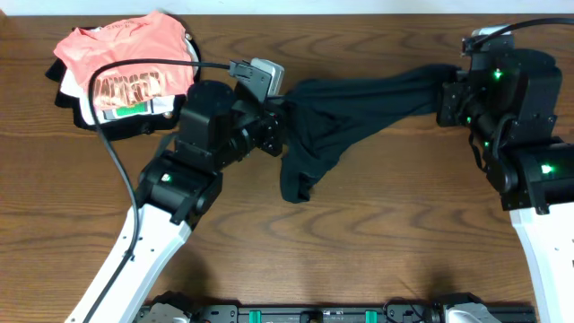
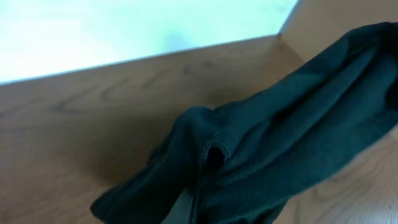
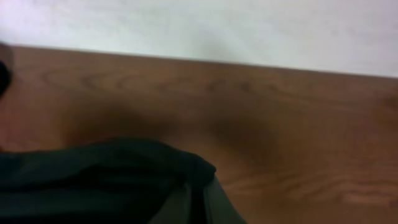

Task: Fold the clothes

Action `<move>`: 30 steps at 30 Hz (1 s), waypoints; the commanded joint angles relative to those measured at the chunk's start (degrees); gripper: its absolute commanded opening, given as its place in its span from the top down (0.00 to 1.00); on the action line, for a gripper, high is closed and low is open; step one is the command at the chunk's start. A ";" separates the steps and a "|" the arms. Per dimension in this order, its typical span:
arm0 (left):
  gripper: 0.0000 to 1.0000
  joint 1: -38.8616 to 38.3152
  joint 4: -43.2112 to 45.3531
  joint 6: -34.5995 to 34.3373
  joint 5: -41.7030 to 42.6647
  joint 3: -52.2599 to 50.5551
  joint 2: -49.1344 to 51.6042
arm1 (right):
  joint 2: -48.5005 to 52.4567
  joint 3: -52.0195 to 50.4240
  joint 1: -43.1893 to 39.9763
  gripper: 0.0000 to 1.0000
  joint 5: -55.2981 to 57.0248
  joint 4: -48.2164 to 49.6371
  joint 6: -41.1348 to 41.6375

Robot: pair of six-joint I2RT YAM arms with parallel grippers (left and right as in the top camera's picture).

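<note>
The clothes (image 1: 345, 108), a limp black garment, hang stretched between my two grippers above the table's far middle, with a loose fold sagging down toward the centre. My left gripper (image 1: 285, 112) is shut on the garment's left end; in the left wrist view the black fabric (image 2: 280, 143) bunches over the closed fingertips (image 2: 186, 208). My right gripper (image 1: 446, 90) is shut on the right end; the right wrist view shows dark cloth (image 3: 93, 180) pinched between the fingers (image 3: 217, 205).
A pile of other garments sits at the far left corner: a salmon-pink shirt (image 1: 121, 49) on top of a white folded garment (image 1: 126, 109). A black cable (image 1: 112, 152) loops from the left arm over that pile. The bare wooden table (image 1: 359, 251) spreads in front.
</note>
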 commanded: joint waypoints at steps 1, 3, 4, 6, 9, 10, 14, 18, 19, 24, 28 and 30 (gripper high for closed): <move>0.94 0.20 0.07 -1.01 -0.70 0.90 0.61 | 1.60 0.70 -0.81 0.99 -0.81 -1.57 1.53; 0.94 0.17 -0.52 -1.44 -0.66 0.90 0.81 | 2.91 0.70 -0.81 0.99 -1.55 -2.71 1.92; 0.94 0.11 -0.98 -1.40 -0.68 0.90 0.81 | 3.61 0.70 -0.81 0.99 -1.53 -3.06 2.23; 0.94 0.09 -1.88 -1.40 -0.70 0.90 0.81 | 5.20 0.70 -0.79 0.99 -1.81 -3.13 2.38; 0.94 0.09 -2.51 -1.40 -0.70 0.90 0.79 | 6.67 0.70 -0.81 0.99 -4.09 -1.29 2.34; 0.94 0.09 -2.54 -1.40 -0.70 0.90 0.79 | 6.80 0.70 -0.81 0.99 -4.33 0.02 2.29; 0.94 0.09 -2.51 -1.66 -0.50 0.90 0.79 | 6.56 1.09 -0.81 0.99 -5.05 5.01 -0.59; 0.94 -0.26 -3.02 -4.04 -0.04 0.90 0.79 | 6.56 1.49 -0.81 0.99 -5.64 8.96 -3.30; 0.94 -0.63 -3.61 -4.02 -0.07 0.90 0.79 | 6.56 1.49 -0.81 0.99 -5.64 9.20 -3.30; 0.94 -3.13 -7.65 -4.02 -0.07 0.90 0.79 | 6.58 1.49 -0.81 0.99 -5.64 8.24 -3.30; 0.94 -5.22 -10.88 -4.04 -0.02 0.90 0.76 | 6.58 1.49 -0.81 0.99 -5.57 8.39 -3.74; 0.94 -5.73 -11.30 -5.20 0.76 0.90 0.59 | 6.58 1.49 -0.81 0.99 -5.57 8.98 -3.74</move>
